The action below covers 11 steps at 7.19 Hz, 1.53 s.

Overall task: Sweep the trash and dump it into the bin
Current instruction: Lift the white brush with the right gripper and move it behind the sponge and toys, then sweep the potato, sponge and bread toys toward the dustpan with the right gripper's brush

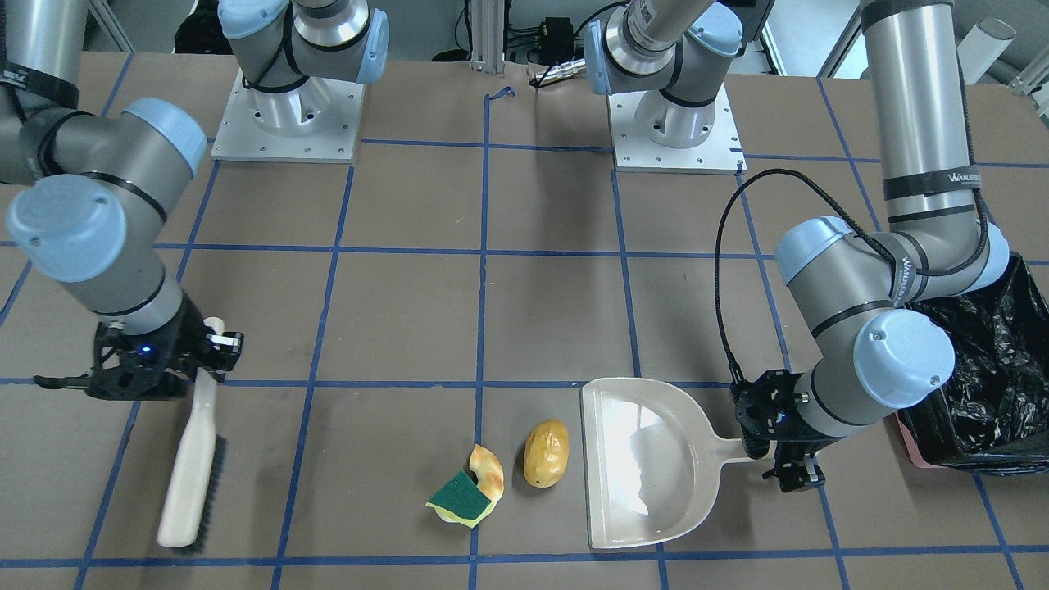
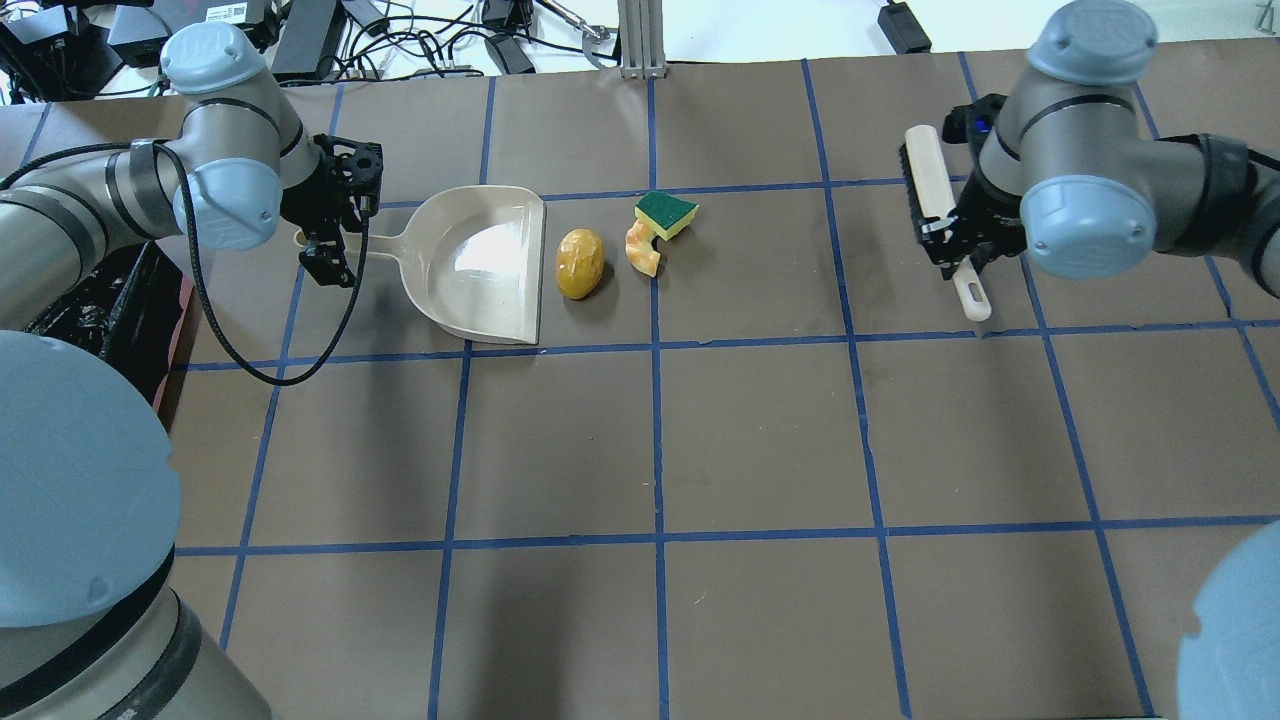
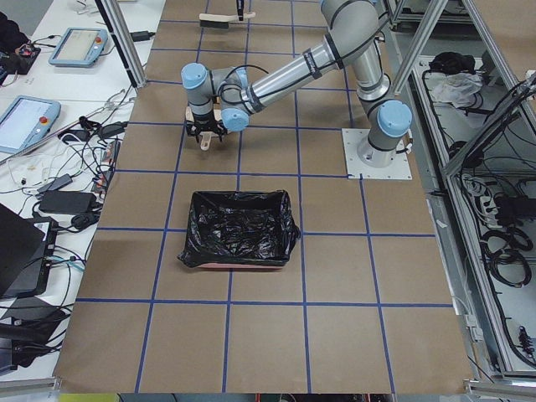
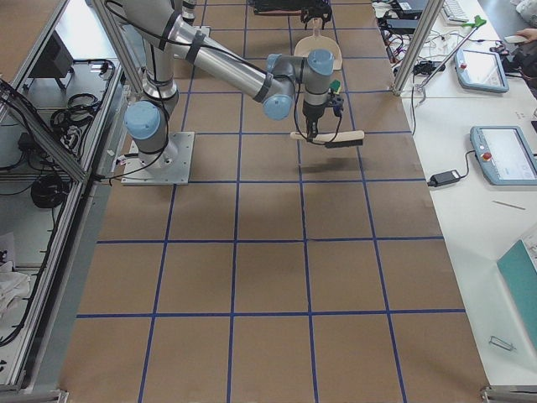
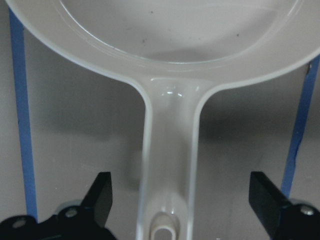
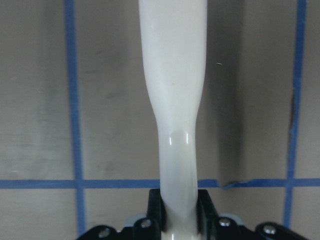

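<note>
**Left gripper (image 5: 182,192) wide over the dustpan (image 2: 480,265) handle, right gripper (image 6: 180,205) clamped on the brush (image 1: 190,467)**

Go to the wrist views for the jaws, since the room cameras leave them unclear. In the left wrist view the two black fingers (image 5: 102,192) stand far apart on either side of the dustpan's handle and touch neither side of it. In the right wrist view the fingers (image 6: 156,207) press against both sides of the brush's pale handle.

Only the exterior left view gives you the whole bin (image 3: 241,228). Its black bag lies open on the table (image 2: 760,440) at the robot's left, well apart from the trash. In the front-facing view the left elbow covers part of it.

The overhead view shows the trash best. The potato-like lump (image 2: 581,263) lies just beside the dustpan's open mouth. The croissant-like piece (image 2: 642,248) is next to it, and the sponge piece (image 2: 667,211) touches its far end.

Both arms reach out low across the table, with their wrists turned down over the two handles.
</note>
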Each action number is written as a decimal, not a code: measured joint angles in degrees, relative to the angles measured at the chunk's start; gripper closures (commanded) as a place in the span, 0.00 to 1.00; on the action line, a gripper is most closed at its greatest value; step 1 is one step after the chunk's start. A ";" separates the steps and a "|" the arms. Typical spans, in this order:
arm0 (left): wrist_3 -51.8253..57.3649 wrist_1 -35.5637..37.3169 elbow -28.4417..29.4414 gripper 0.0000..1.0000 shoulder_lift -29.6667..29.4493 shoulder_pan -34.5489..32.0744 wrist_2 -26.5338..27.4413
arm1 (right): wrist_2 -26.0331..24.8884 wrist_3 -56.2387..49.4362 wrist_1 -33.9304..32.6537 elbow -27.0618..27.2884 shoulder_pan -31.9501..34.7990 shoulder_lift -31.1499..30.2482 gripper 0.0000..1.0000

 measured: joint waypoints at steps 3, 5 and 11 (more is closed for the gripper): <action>0.06 0.31 0.50 0.74 0.01 0.17 0.23 | 1.94 12.18 1.75 -5.00 12.25 4.58 1.00; 0.06 0.32 0.55 0.74 0.01 -0.23 1.03 | 2.16 19.05 7.29 -12.17 15.67 10.10 1.00; 1.21 0.32 0.80 0.74 -0.55 -0.53 2.17 | 4.94 29.08 10.33 -18.73 21.89 14.63 1.00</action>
